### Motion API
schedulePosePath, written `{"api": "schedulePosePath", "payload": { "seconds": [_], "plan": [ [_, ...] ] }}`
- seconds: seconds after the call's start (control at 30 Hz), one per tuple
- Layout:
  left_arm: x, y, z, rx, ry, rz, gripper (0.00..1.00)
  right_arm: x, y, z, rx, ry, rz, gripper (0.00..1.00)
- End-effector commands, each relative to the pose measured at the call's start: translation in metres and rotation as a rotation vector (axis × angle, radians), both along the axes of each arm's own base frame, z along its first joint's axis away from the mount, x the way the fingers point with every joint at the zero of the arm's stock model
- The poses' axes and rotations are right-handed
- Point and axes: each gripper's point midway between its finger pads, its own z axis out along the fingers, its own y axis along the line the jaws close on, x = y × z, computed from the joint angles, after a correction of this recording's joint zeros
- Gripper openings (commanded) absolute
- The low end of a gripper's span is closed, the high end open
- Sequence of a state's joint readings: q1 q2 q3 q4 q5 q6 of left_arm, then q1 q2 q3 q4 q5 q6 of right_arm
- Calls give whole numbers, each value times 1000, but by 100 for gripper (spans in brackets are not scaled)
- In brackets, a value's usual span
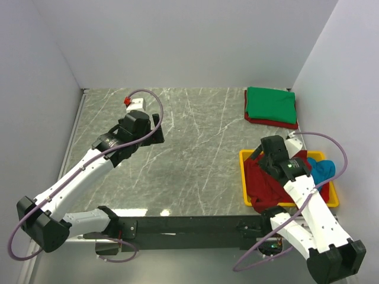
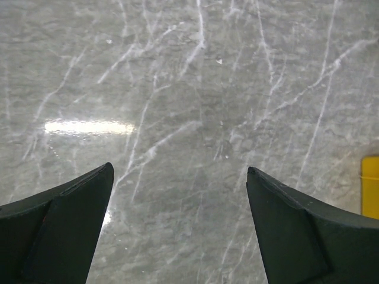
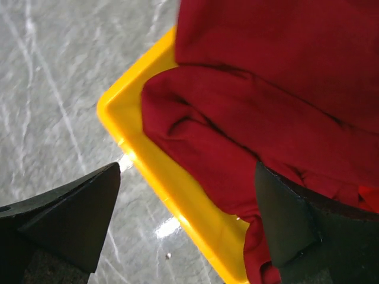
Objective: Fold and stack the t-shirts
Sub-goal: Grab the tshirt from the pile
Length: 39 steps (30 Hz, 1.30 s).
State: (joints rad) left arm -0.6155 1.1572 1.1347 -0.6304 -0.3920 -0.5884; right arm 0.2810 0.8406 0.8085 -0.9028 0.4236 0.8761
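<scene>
Between the left jaws, spread wide and empty, shows grey marble tabletop. Between the right jaws, released and empty, sit the rim of the yellow tray and a crumpled dark red t-shirt inside it; a teal blue t-shirt bunches just right of them. Beyond them, a folded green t-shirt rests on a folded red t-shirt.

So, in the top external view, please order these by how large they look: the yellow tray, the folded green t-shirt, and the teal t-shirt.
1. yellow tray
2. green t-shirt
3. teal t-shirt: only a small patch shows beside the right arm, so its full size is unsure.
</scene>
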Motion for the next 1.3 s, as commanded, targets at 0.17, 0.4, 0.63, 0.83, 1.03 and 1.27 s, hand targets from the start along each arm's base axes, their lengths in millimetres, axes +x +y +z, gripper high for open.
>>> {"api": "schedulePosePath", "payload": {
  "seconds": [0.17, 0.4, 0.63, 0.83, 1.03, 1.27],
  "plan": [
    [7, -7, 35, -107, -93, -28, 99, 19, -23, -12, -3, 6, -111, 100],
    [2, 2, 18, -118, -44, -3, 99, 29, -26, -39, -16, 117, -91, 100],
    [-2, 17, 14, -121, -40, 57, 99, 38, -21, -61, 20, 137, -90, 99],
    [2, 20, 17, -118, -44, 64, 99, 46, -18, -81, 16, 207, -71, 93],
    [3, 26, 18, -118, -56, 84, 99, 56, -11, -74, 43, 200, -45, 47],
    [2, 28, 16, -126, -54, 84, 99, 54, -20, -21, 5, 140, -56, 0]
  ]
}}
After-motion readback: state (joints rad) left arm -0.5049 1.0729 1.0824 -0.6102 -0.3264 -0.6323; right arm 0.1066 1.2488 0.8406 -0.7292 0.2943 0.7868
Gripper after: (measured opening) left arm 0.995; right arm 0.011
